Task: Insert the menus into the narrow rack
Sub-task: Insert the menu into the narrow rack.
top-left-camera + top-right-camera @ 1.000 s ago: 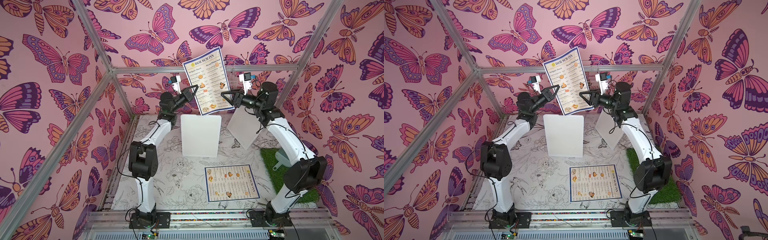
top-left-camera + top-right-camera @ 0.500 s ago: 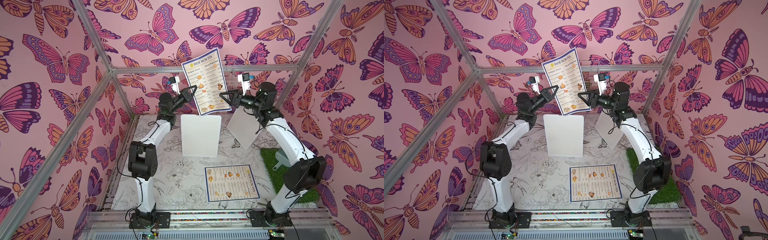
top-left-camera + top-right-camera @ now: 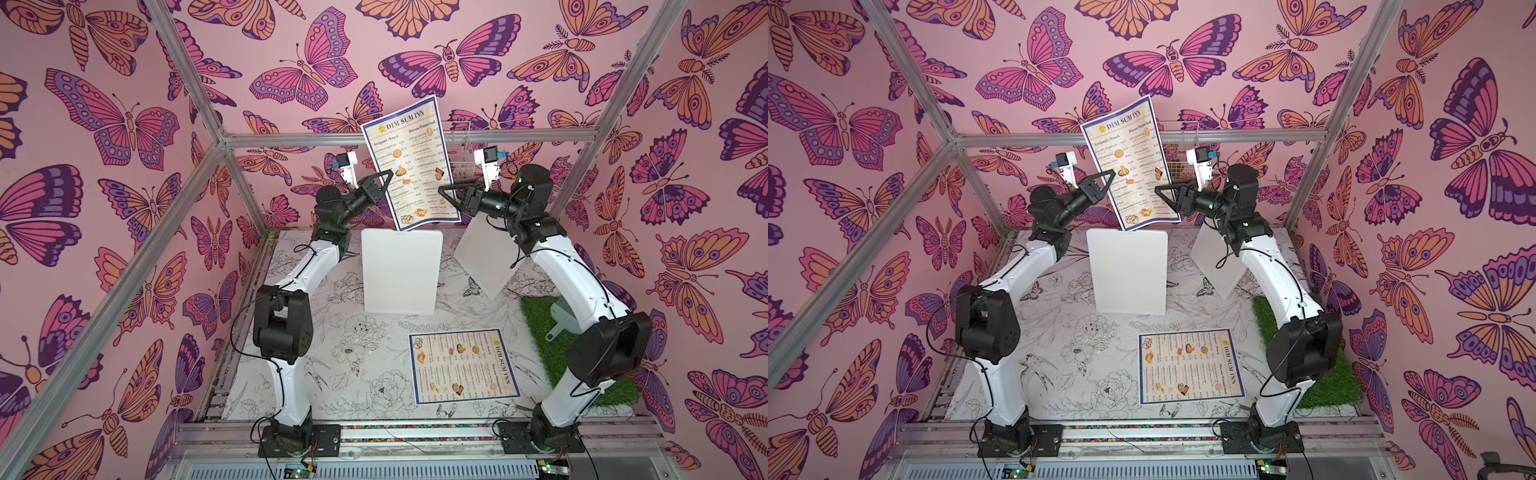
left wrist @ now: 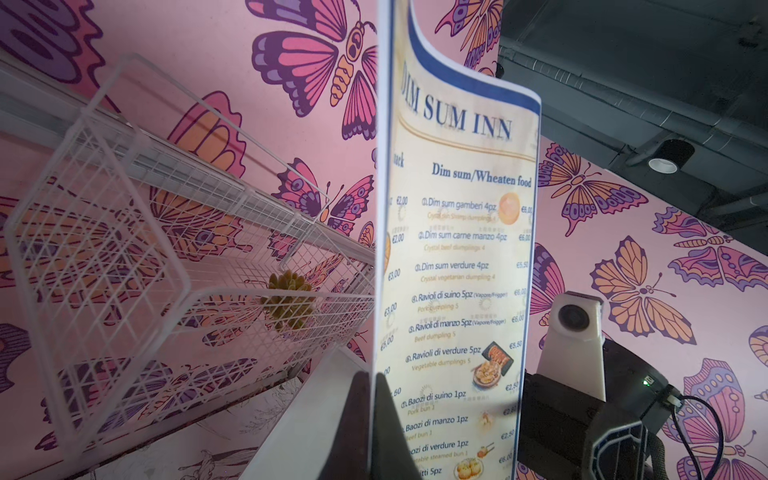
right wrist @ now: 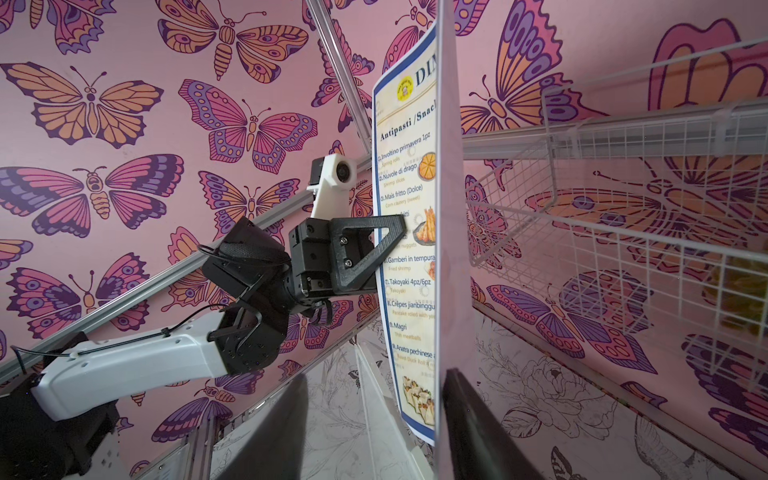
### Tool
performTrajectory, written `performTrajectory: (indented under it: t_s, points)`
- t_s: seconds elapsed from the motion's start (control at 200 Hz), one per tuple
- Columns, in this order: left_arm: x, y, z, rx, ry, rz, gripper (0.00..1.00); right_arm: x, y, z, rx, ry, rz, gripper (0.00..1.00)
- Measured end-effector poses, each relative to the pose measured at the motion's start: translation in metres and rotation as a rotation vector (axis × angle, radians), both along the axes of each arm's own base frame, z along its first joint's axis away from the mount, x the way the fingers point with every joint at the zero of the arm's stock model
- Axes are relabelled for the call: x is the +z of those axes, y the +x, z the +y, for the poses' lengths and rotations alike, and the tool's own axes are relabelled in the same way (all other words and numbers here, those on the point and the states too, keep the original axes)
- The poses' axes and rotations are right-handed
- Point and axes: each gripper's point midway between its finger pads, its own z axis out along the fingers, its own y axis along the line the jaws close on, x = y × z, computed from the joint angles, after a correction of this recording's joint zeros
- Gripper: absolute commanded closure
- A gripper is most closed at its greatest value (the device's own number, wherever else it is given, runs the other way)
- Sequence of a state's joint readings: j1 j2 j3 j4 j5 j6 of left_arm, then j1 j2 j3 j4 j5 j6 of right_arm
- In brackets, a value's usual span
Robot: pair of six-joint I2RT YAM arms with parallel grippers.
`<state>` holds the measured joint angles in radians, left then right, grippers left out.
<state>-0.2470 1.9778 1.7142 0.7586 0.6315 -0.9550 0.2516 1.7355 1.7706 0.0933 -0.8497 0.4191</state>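
Note:
One menu (image 3: 409, 158) stands upright in the air in front of the back wall, seen in both top views (image 3: 1129, 158). My left gripper (image 3: 390, 175) is shut on its left edge; in the left wrist view both fingers (image 4: 372, 384) pinch the sheet (image 4: 457, 249). My right gripper (image 3: 443, 192) is open at the menu's right edge. In the right wrist view the sheet's edge (image 5: 440, 208) runs between the spread fingers (image 5: 378, 376), close beside one of them. The white wire rack (image 3: 461, 153) hangs on the back wall behind the menu. A second menu (image 3: 463, 368) lies flat on the table.
A white board (image 3: 401, 270) stands upright mid-table and a translucent board (image 3: 486, 257) leans beside it. A green turf patch (image 3: 552, 345) with a small pale scoop lies at the right. A yellow-green object (image 4: 289, 303) sits in the rack.
The held menu and both grippers have drifted slightly to the left. Neither gripper has changed its opening.

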Motion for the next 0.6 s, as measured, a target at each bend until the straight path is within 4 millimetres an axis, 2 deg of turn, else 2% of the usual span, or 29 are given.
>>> performTrajectory:
  t_s: [0.601]
  points:
    - [-0.0001,-0.0045,0.0030,0.007,0.002,0.004,1.00,-0.0006,-0.0020,0.0051,0.011,0.000,0.001,0.46]
